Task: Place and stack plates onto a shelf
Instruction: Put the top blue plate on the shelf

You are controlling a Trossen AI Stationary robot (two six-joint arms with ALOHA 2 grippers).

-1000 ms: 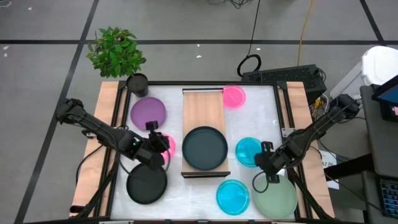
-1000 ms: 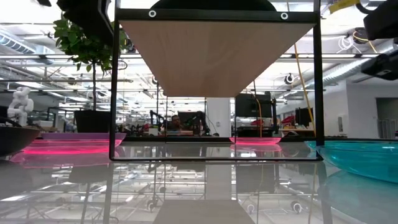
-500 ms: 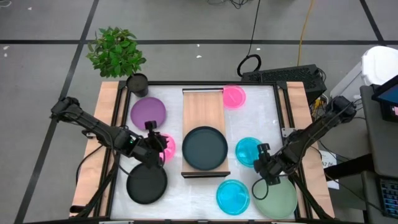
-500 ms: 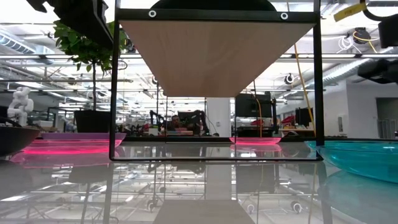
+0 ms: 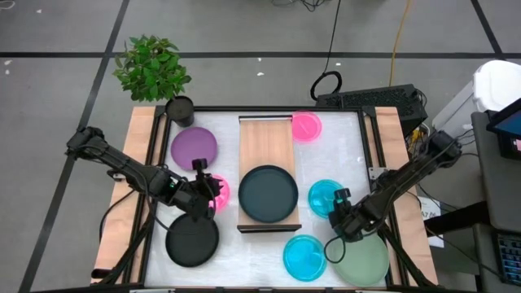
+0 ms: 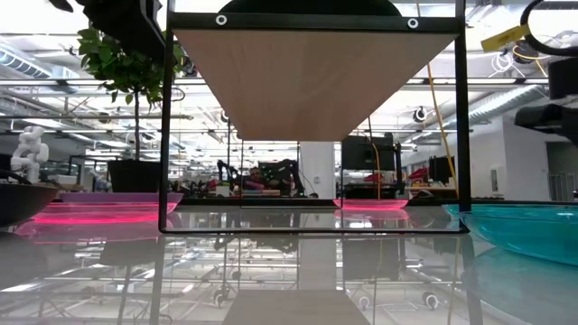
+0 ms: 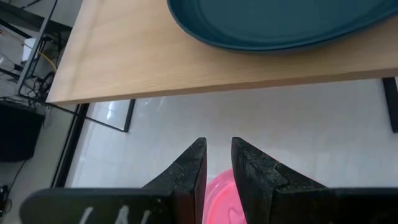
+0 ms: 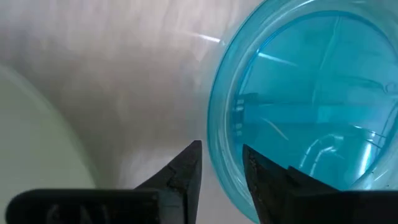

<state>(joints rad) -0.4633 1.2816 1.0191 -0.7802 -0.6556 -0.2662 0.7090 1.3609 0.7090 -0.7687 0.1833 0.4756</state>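
A: So, how many plates are up on the shelf (image 5: 266, 146)?

B: Just one. Start at the near edge of the table, at 6 o'clock. A black plate (image 5: 192, 241), a blue see-through plate (image 5: 304, 257) and a big pale green plate (image 5: 363, 262) all sit down there.

A: What are the grippers doing?

B: The right gripper (image 5: 335, 208) hangs between the green plate and a second blue plate (image 5: 323, 198), at about 4 o'clock. Its fingers (image 8: 184, 171) are only a little apart, with the rim of a blue plate between them. I think it is about to pinch that rim. The left gripper (image 5: 213, 189) is at 9 o'clock, over a pink plate (image 5: 220, 189). Its fingers (image 7: 188, 168) are close together too, and nothing is in them.

A: And farther back?

B: A dark teal plate (image 5: 268, 194) lies on the near end of the shelf, in the middle. Behind it the board is bare. A purple plate (image 5: 194, 147) waits at 10 o'clock and another pink plate (image 5: 307, 126) at 1 o'clock.

A: So lots left?

B: Yes. I count one done and seven to go.
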